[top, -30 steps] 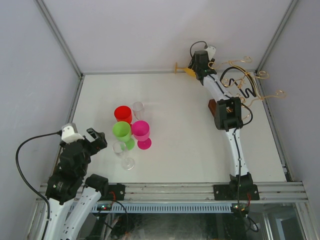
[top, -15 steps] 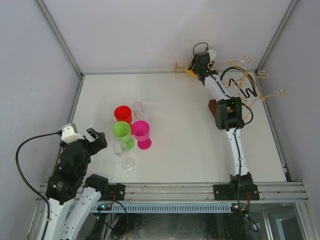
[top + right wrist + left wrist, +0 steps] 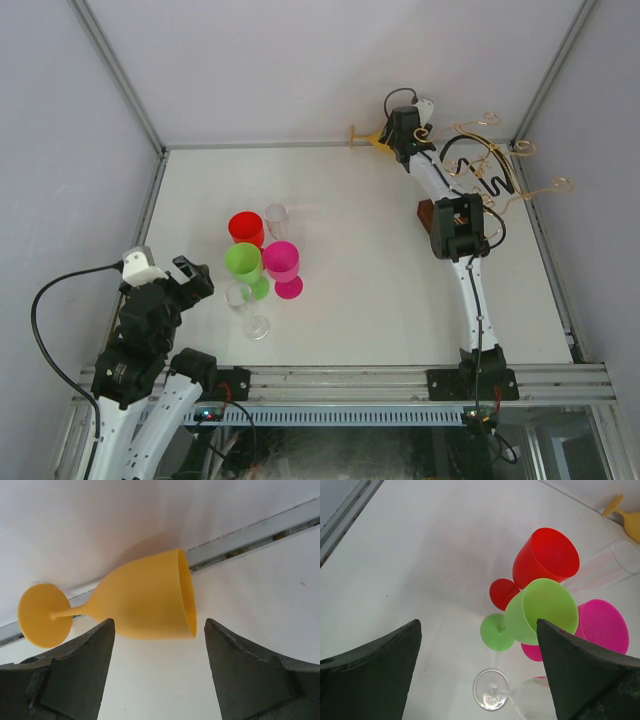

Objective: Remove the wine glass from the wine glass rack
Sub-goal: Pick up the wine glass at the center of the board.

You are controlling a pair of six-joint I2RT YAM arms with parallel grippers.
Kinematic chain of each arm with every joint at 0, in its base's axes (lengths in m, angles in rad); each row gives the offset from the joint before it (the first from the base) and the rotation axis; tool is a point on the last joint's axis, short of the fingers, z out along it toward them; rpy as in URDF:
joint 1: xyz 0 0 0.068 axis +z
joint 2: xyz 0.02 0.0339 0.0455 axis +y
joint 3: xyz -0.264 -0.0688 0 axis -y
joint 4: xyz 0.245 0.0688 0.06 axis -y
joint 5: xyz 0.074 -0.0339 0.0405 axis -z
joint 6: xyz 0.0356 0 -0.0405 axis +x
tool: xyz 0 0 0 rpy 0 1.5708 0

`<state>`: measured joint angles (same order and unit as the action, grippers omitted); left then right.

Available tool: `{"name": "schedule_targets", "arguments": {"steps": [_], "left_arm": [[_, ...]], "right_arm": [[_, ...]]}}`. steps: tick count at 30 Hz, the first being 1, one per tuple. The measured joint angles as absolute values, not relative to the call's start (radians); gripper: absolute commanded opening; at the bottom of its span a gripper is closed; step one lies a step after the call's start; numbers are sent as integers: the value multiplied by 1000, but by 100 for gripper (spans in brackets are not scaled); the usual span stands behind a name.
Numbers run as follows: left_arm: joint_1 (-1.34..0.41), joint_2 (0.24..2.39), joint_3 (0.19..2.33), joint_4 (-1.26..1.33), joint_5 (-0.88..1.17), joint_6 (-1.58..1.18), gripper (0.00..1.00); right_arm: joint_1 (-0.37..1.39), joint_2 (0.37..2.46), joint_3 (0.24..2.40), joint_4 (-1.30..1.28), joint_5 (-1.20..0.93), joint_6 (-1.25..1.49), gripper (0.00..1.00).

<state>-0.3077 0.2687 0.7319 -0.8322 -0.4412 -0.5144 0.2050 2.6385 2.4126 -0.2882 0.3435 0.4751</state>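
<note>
A yellow wine glass (image 3: 366, 137) lies on its side at the table's back edge, by the wall; the right wrist view shows it (image 3: 145, 602) just beyond my fingertips, foot to the left, rim to the right. My right gripper (image 3: 392, 140) (image 3: 157, 672) is open and empty, its jaws spread wide on either side below the bowl, not touching it. The wine glass rack (image 3: 497, 162), gold wire arms over a brown base (image 3: 425, 213), stands at the back right, and no glass shows on its arms. My left gripper (image 3: 190, 277) (image 3: 477, 680) is open and empty at the near left.
A cluster of glasses stands left of centre: red (image 3: 245, 227) (image 3: 547, 557), green (image 3: 243, 262) (image 3: 540, 610), pink (image 3: 281, 260) (image 3: 602, 625), a clear one (image 3: 242, 297) (image 3: 491, 690) and another clear one (image 3: 276, 215). Walls and metal rails close the table's back and sides.
My right wrist has moved down slightly beside the yellow glass. The glass stays in about the same place. The left arm has not moved.
</note>
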Motion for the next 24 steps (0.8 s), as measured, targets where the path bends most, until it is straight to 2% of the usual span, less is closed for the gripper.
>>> {"name": "schedule_targets", "arguments": {"steps": [9, 14, 17, 21, 23, 24], "left_arm": [[-296, 280, 732, -832, -440, -514, 100], [-287, 284, 732, -832, -439, -514, 100], [-281, 288, 732, -832, -437, -514, 100], [-276, 288, 732, -831, -436, -514, 100], [-275, 288, 732, -831, -435, -514, 100], [-274, 288, 732, -831, -434, -514, 100]], "right_arm": [[152, 2680, 2447, -282, 123, 562, 64], [153, 2701, 2449, -262, 41, 584, 46], [163, 2701, 2449, -227, 19, 574, 25], [187, 2693, 2429, -163, 7, 563, 9], [202, 2681, 2407, -137, 0, 559, 6], [210, 2676, 2397, -126, -7, 558, 8]]}}
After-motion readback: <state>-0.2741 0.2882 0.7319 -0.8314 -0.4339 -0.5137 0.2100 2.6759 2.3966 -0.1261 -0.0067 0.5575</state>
